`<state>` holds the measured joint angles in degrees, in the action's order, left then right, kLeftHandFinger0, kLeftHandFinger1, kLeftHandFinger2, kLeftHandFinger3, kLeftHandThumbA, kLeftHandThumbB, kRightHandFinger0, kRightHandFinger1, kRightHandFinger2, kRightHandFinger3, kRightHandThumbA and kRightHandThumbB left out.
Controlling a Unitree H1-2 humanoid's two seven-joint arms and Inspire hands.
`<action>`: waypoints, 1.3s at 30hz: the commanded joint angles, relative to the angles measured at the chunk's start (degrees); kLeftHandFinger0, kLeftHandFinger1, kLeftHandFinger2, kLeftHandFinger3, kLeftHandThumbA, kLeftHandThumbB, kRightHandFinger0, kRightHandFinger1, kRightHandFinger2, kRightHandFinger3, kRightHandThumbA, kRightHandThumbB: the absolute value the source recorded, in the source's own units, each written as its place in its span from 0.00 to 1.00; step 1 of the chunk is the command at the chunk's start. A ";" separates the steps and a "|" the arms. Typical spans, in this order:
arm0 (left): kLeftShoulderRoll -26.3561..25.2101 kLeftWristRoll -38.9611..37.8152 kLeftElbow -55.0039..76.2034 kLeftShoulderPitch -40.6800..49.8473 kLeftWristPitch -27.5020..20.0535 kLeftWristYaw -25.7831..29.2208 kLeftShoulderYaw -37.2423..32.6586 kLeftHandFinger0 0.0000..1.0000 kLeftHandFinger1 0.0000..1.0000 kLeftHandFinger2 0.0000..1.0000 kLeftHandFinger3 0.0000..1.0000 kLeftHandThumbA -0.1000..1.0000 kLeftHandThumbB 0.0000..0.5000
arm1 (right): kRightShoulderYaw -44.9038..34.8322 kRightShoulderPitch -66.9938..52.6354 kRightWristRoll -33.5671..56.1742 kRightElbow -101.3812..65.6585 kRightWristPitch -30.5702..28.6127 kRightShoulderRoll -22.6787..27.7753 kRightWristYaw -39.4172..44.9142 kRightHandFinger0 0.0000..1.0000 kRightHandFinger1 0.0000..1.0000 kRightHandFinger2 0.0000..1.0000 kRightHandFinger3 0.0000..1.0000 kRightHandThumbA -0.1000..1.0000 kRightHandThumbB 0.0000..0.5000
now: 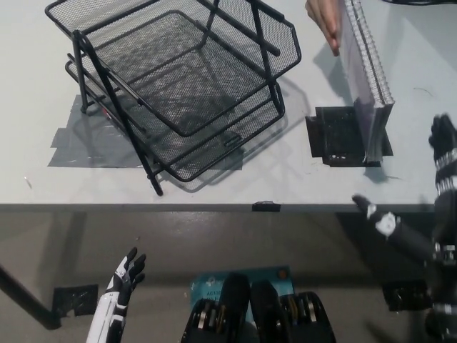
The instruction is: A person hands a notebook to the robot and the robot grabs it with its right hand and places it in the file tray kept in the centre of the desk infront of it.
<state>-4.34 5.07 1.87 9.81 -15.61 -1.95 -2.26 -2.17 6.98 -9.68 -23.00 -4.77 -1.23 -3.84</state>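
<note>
- The black right hand (421, 207) is raised at the table's (214, 189) front right edge, fingers spread, holding nothing.
- Just beyond it, 1 spiral notebook (368, 78) is upright in the air over a black tape patch (332, 139), held at the top by a person's hand (325, 18).
- 1 black mesh file tray (178, 78) with stacked tiers stands to the left, empty.
- The white left hand (123, 282) rests low, fingers open.

A pale grey desk (214, 187) fills the upper part of the view. Grey tape (75, 146) and a square of black tape (335, 139) are stuck to its top. Below its front edge lies a dim brownish floor (178, 243).
</note>
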 commanded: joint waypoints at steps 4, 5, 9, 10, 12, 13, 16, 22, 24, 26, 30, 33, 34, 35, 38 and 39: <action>-0.24 0.61 1.46 -0.49 0.51 0.10 0.00 1.00 1.00 1.00 1.00 1.00 0.30 | -0.96 7.69 -3.37 1.20 9.08 -0.89 -1.39 1.00 1.00 1.00 1.00 1.00 0.74; -0.21 0.35 1.51 -0.35 0.43 -0.03 -0.07 1.00 1.00 1.00 1.00 1.00 0.30 | -0.96 8.46 -3.72 1.99 9.94 -0.79 -1.39 1.00 1.00 1.00 1.00 1.00 0.74; -0.05 0.31 1.58 0.05 0.60 -0.10 -0.27 1.00 1.00 1.00 1.00 1.00 0.31 | -1.17 11.51 -3.23 7.04 9.73 -0.75 -2.09 1.00 1.00 1.00 1.00 1.00 0.64; -0.11 0.34 1.50 -0.01 0.19 -0.08 -0.26 1.00 1.00 1.00 1.00 1.00 0.28 | -1.14 12.42 -3.34 8.31 9.55 -0.67 -2.28 1.00 1.00 1.00 1.00 1.00 0.62; -0.13 0.61 1.66 0.00 0.04 0.08 -0.24 1.00 1.00 1.00 1.00 1.00 0.26 | -1.04 14.33 -3.55 11.52 8.85 -0.20 -2.58 1.00 1.00 1.00 1.00 1.00 0.57; -0.15 0.67 1.68 0.00 0.01 0.10 -0.24 1.00 1.00 1.00 1.00 1.00 0.26 | -1.04 14.53 -3.49 11.96 8.68 -0.17 -2.65 1.00 1.00 1.00 1.00 1.00 0.57; -0.21 0.72 1.75 -0.04 0.15 0.05 -0.24 1.00 1.00 1.00 1.00 1.00 0.23 | -1.25 17.37 -3.65 18.01 6.70 0.58 -3.71 1.00 1.00 1.00 1.00 1.00 0.54; -0.51 0.73 1.91 -0.28 0.14 -0.18 -0.28 1.00 1.00 1.00 1.00 1.00 0.20 | -1.86 23.70 -3.39 28.52 4.20 2.05 -5.51 1.00 1.00 1.00 1.00 1.00 0.66; -0.56 0.64 1.94 -0.22 0.24 -0.26 -0.28 1.00 1.00 1.00 1.00 1.00 0.20 | -1.99 24.66 -3.01 29.99 3.63 2.18 -5.76 1.00 1.00 1.00 1.00 1.00 0.65; -0.72 0.41 1.90 -0.16 0.37 -0.46 -0.28 1.00 1.00 1.00 1.00 1.00 0.23 | -2.01 26.11 -3.10 31.98 3.52 2.51 -6.09 1.00 1.00 1.00 1.00 1.00 0.63; -0.92 -1.12 2.40 -0.29 1.24 -1.12 -0.19 1.00 1.00 1.00 1.00 1.00 0.28 | -2.50 28.44 -1.67 34.37 4.76 2.65 -5.82 1.00 1.00 1.00 1.00 1.00 0.57; -1.09 -1.38 2.42 -0.41 1.01 -1.20 -0.22 1.00 1.00 1.00 1.00 1.00 0.27 | -3.01 29.56 -1.10 35.69 5.48 2.98 -5.73 1.00 1.00 1.00 1.00 1.00 0.57; -1.18 -1.39 2.55 -0.31 0.96 -1.21 -0.26 1.00 1.00 1.00 1.00 1.00 0.26 | -3.06 29.77 -1.28 36.08 5.59 3.09 -5.89 1.00 1.00 1.00 1.00 1.00 0.57; -1.27 -1.37 2.74 -0.23 1.02 -1.27 -0.30 1.00 1.00 1.00 1.00 1.00 0.26 | -2.97 30.14 -2.07 36.40 6.22 3.35 -6.28 1.00 1.00 1.00 1.00 1.00 0.56; -1.42 -1.18 2.93 -0.25 1.20 -1.27 -0.43 1.00 1.00 1.00 1.00 1.00 0.28 | -2.81 30.78 -2.73 36.52 6.65 3.76 -6.76 1.00 1.00 1.00 1.00 1.00 0.54; -1.44 -1.21 2.92 -0.27 1.14 -1.26 -0.43 1.00 1.00 1.00 1.00 1.00 0.28 | -2.81 30.89 -2.60 36.58 6.54 3.77 -6.80 1.00 1.00 1.00 1.00 1.00 0.54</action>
<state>-5.18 4.68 2.55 9.70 -14.57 -2.05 -2.38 -5.10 33.38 -12.13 13.21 1.29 1.94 -9.70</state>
